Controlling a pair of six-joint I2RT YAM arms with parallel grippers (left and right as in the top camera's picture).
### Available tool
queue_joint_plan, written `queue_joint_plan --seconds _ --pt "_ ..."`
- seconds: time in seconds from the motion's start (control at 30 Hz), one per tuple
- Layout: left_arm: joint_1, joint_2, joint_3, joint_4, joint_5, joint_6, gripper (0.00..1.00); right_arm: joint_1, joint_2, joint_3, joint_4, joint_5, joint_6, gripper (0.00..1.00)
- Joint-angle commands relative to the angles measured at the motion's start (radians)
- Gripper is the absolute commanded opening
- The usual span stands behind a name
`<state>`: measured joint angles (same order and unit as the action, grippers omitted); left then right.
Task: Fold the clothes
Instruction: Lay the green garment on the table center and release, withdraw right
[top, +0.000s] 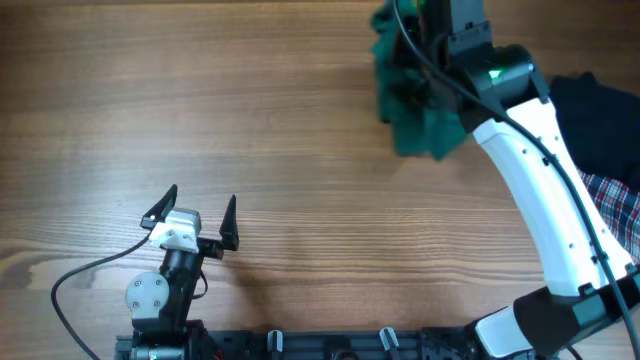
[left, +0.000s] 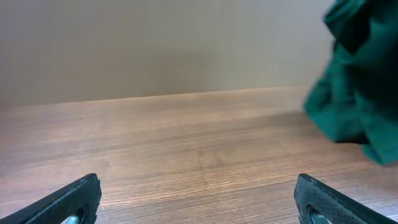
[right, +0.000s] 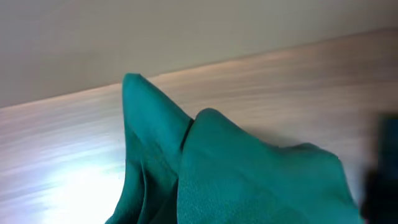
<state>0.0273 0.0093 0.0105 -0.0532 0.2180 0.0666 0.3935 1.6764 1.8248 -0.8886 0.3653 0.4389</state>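
The dark green clothes (top: 415, 115) hang bunched up at the far right of the table, under my right arm. They also show at the right edge of the left wrist view (left: 357, 93). In the right wrist view the green fabric (right: 249, 174) fills the lower frame and hides my right fingers. My right gripper (top: 425, 70) sits in the top of the bunch and seems shut on it, holding it up. My left gripper (top: 201, 203) is open and empty near the front left, far from the clothes; its fingertips frame bare wood in the left wrist view (left: 199, 202).
A black garment (top: 600, 110) lies at the right edge, with a red-white-blue plaid cloth (top: 622, 212) below it. The wooden table (top: 250, 100) meets a plain wall at the back. A black cable (top: 75, 280) loops by the left arm's base.
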Motion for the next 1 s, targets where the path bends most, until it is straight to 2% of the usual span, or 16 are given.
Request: queue_joint_plan --seconds 0.0,0.2,0.4,0.5,0.83,0.9,0.97 --pt "0.003 -0.003 -0.005 -0.003 0.016 0.005 1.00 -0.001 -0.006 0.017 -0.011 0.137 -0.021 0.04" --pt "0.003 -0.003 -0.005 -0.003 0.016 0.005 1.00 0.006 0.030 0.017 -0.017 -0.032 -0.016 0.04" --pt "0.003 -0.003 -0.005 -0.003 0.016 0.005 1.00 0.074 0.165 0.017 0.003 -0.050 0.018 0.05" --pt "0.003 -0.003 -0.005 -0.003 0.016 0.005 1.00 0.116 0.256 0.017 0.016 -0.058 0.036 0.13" --pt "0.003 -0.003 -0.005 -0.003 0.016 0.005 1.00 0.229 0.379 0.017 0.149 -0.306 0.037 0.14" --pt "0.003 -0.003 -0.005 -0.003 0.016 0.005 1.00 0.257 0.380 0.017 0.179 -0.337 0.036 0.19" --pt "0.003 -0.003 -0.005 -0.003 0.016 0.005 1.00 0.274 0.380 0.017 0.199 -0.354 0.036 0.19"
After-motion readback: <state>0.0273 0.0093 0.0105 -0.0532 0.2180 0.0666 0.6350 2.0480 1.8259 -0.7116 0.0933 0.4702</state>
